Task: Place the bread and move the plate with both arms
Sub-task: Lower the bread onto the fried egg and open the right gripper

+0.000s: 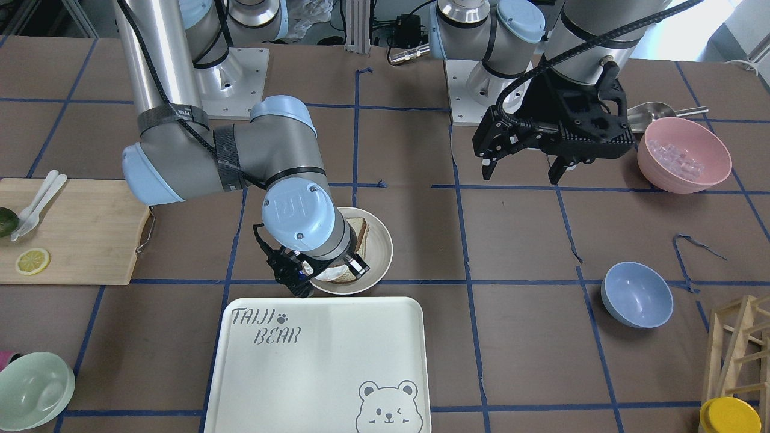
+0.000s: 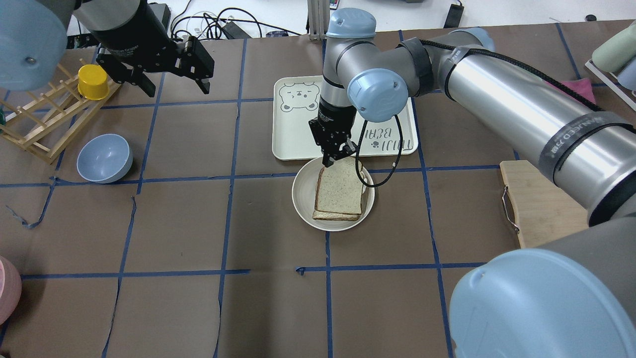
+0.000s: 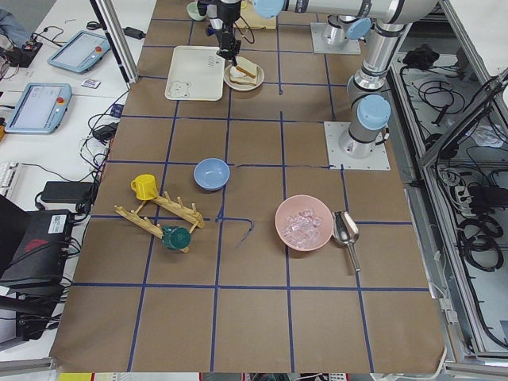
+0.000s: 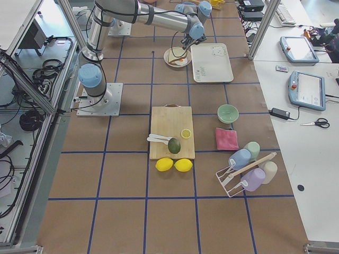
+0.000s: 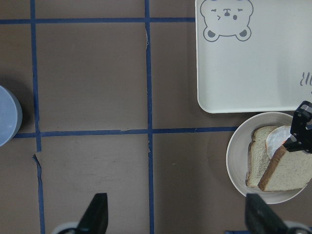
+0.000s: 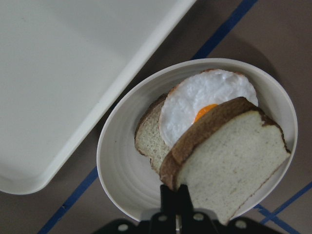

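Brown table [image 2: 198, 223], gridded with blue tape [image 2: 328, 298], bears plate [image 2: 303, 195] and tray [image 2: 293, 139].

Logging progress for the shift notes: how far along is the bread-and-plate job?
Done: the bread is over the plate, above the egg-topped slice. In hand: the right hand grips the bread by its crust, one edge tilted up, not yet released. Left: letting go, then moving the plate; the left hand hangs open, away from it.
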